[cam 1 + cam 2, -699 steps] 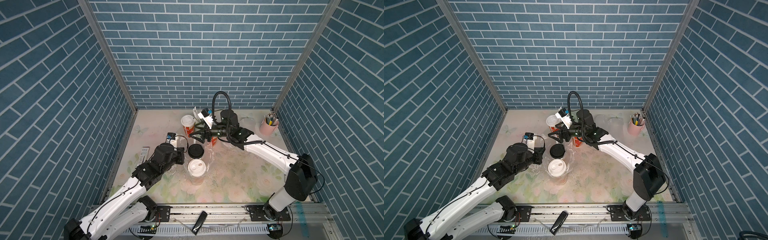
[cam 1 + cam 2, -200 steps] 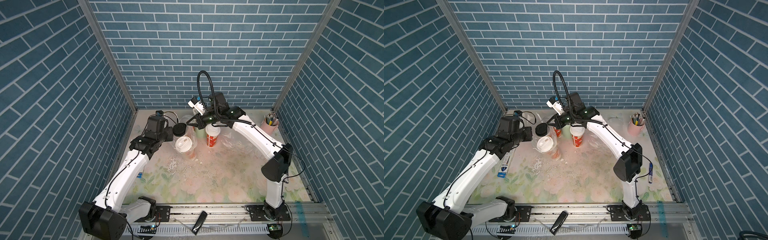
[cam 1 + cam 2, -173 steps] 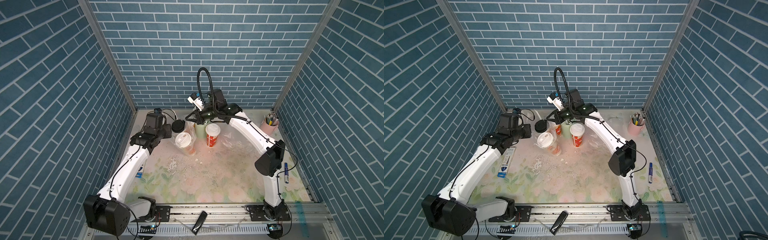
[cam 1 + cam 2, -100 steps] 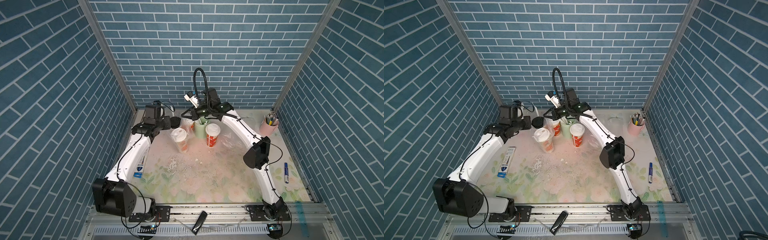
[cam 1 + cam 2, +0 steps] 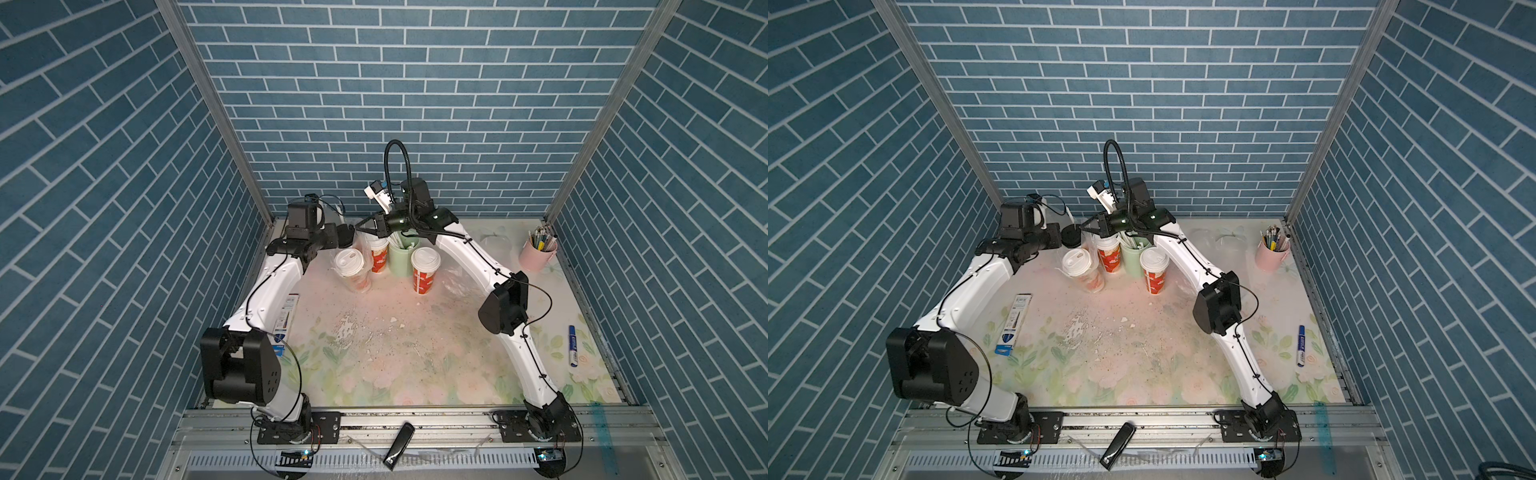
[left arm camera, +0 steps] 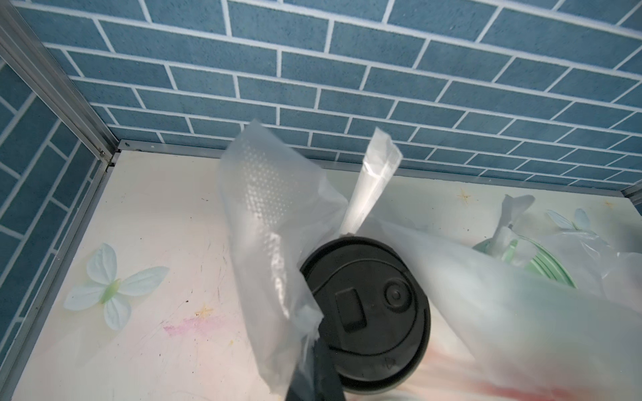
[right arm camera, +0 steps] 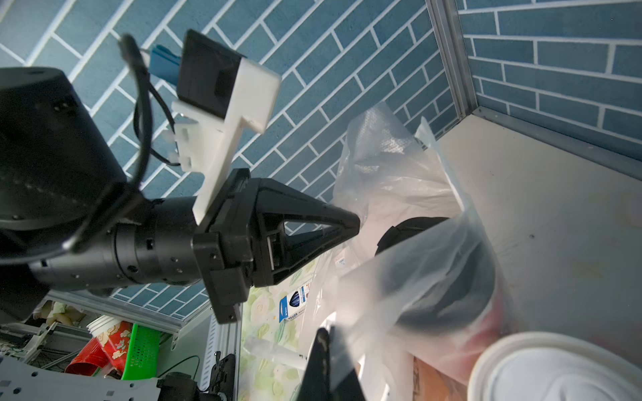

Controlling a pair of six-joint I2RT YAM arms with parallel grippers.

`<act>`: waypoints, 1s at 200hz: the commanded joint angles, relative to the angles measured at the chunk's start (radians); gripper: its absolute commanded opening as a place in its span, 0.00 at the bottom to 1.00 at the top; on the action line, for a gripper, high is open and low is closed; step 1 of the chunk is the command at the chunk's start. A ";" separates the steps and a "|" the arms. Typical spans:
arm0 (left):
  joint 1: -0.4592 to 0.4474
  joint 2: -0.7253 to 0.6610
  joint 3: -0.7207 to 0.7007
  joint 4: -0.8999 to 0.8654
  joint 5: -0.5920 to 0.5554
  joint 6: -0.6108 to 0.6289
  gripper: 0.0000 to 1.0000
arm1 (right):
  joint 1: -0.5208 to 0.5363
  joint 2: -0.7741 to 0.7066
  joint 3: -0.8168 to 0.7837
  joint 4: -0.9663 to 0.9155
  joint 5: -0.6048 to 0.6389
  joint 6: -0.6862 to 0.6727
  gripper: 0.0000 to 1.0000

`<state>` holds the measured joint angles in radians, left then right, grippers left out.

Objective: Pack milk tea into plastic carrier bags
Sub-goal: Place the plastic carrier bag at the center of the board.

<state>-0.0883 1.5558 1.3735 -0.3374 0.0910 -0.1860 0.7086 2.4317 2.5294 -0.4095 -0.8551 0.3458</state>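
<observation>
A clear plastic carrier bag (image 5: 362, 248) hangs between my two grippers at the back left of the table. In it are a black-lidded milk tea cup (image 6: 368, 309) and a tilted white-lidded one (image 5: 350, 264). My left gripper (image 6: 315, 361) is shut on one handle of the film, close beside the black lid. My right gripper (image 7: 324, 343) is shut on the other handle, facing the left gripper (image 7: 354, 222). Two more white-lidded cups (image 5: 379, 254) (image 5: 424, 270) stand outside the bag. A second carrier bag (image 5: 494, 243) lies crumpled at the back right.
A mint-green straw holder (image 5: 401, 257) stands between the two loose cups. A pink pen cup (image 5: 538, 253) is in the back right corner, a blue marker (image 5: 573, 345) is at the right edge, and a flat box (image 5: 1013, 328) lies under the left arm. The back wall is close.
Both grippers have carried the bag with its two cups from the table's middle toward the back left corner, arms stretching out. In the last half second it was still moving.
</observation>
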 commanded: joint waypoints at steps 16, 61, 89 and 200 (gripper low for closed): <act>0.031 0.051 0.072 0.090 0.032 0.015 0.00 | 0.000 0.047 0.040 0.086 -0.015 0.044 0.00; 0.040 0.124 0.123 0.114 0.051 0.019 0.00 | -0.008 0.069 0.043 0.123 0.041 0.048 0.00; 0.047 0.152 0.127 0.133 0.054 0.014 0.00 | -0.012 0.087 0.060 0.152 0.066 0.061 0.00; 0.067 0.199 0.138 0.165 0.016 0.007 0.00 | -0.030 0.139 0.077 0.244 0.138 0.118 0.00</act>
<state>-0.0330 1.7355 1.4769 -0.2005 0.1287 -0.1829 0.6888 2.5507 2.5759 -0.2142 -0.7441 0.4263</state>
